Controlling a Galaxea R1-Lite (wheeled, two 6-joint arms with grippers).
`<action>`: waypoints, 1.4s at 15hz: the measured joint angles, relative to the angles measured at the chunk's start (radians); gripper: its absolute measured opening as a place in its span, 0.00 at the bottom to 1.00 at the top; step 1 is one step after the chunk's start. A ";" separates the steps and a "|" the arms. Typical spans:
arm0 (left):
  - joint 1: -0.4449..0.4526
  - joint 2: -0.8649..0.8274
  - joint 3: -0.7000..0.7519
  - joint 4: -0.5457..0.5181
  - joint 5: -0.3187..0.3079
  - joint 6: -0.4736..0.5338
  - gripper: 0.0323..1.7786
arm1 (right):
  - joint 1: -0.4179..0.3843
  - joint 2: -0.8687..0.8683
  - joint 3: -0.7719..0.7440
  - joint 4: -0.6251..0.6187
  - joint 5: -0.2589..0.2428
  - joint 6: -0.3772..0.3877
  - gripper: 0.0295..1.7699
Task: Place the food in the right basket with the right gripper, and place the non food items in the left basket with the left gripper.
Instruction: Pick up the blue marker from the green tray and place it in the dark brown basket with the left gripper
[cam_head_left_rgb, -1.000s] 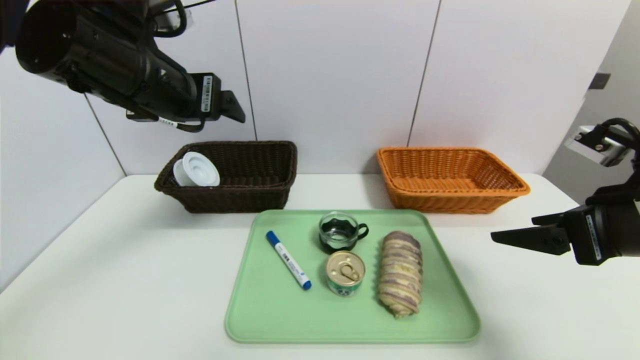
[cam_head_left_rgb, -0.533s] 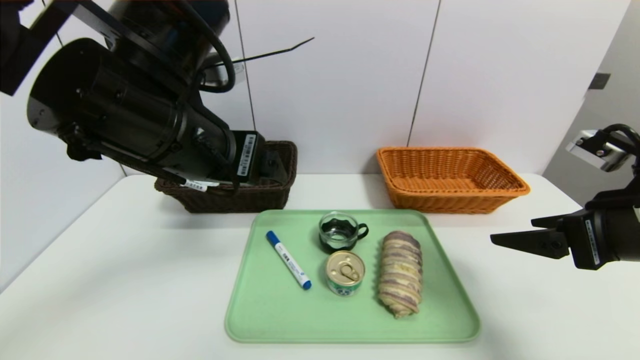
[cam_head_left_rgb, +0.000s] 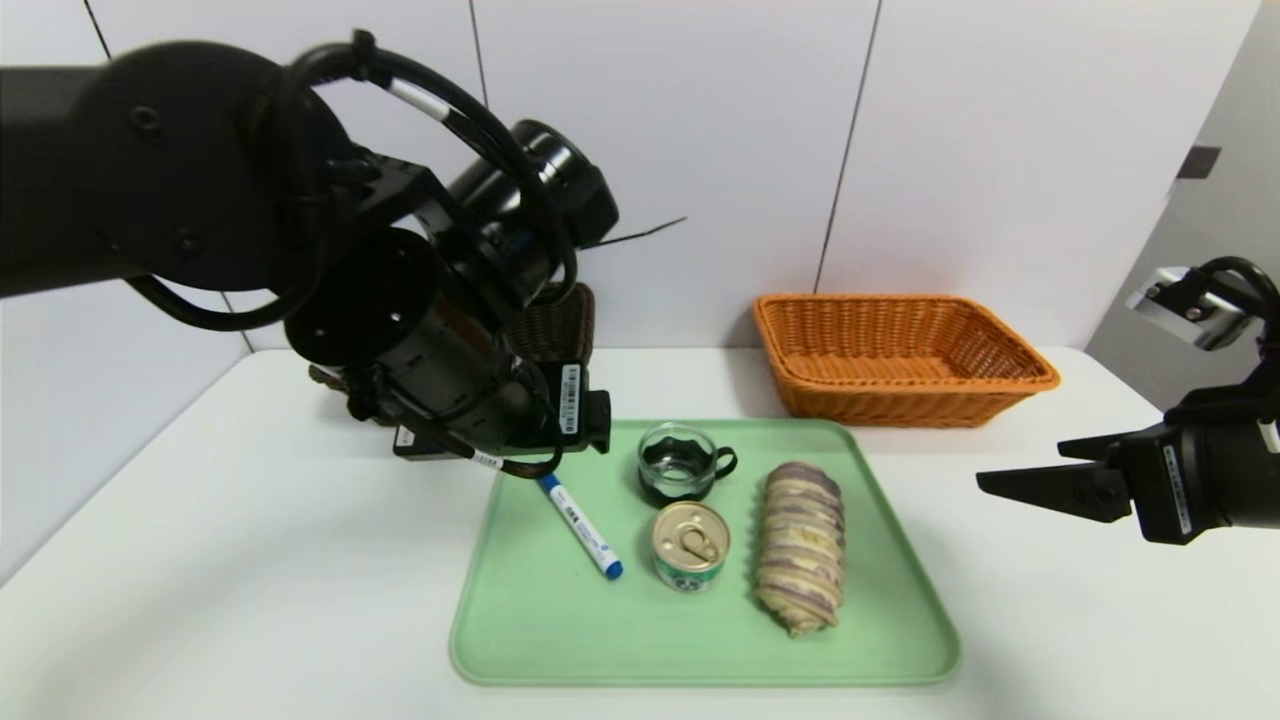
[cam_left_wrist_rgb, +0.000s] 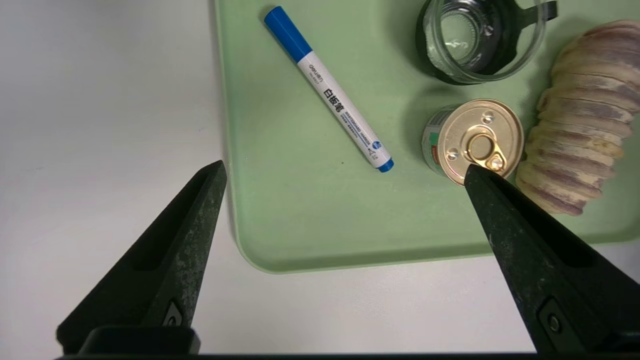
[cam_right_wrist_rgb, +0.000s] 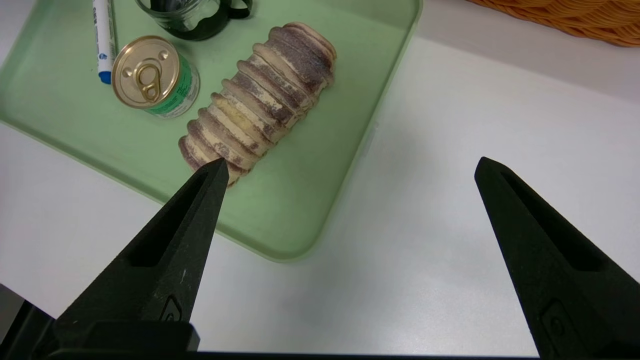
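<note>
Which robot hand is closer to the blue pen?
Left. The left gripper hangs open right above the pen on the tray; the right gripper waits off past the tray's right side.

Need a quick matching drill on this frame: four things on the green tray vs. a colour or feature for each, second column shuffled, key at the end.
Things:
1. marker
2. can
3. glass cup
4. bread roll

Features:
A. black handle
B. tan and purple stripes
C. blue cap
D. gold pull-tab lid

Pairs: 1-C, 2-D, 3-A, 4-B
</note>
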 joint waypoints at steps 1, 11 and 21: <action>-0.001 0.021 0.000 0.000 0.001 -0.005 0.95 | 0.000 0.001 0.005 -0.003 0.000 0.001 0.96; 0.022 0.231 -0.011 -0.047 0.036 -0.013 0.95 | -0.052 -0.005 0.031 -0.005 0.010 -0.002 0.96; 0.055 0.320 -0.012 -0.054 0.035 -0.029 0.95 | -0.074 -0.007 0.033 -0.005 0.025 -0.004 0.96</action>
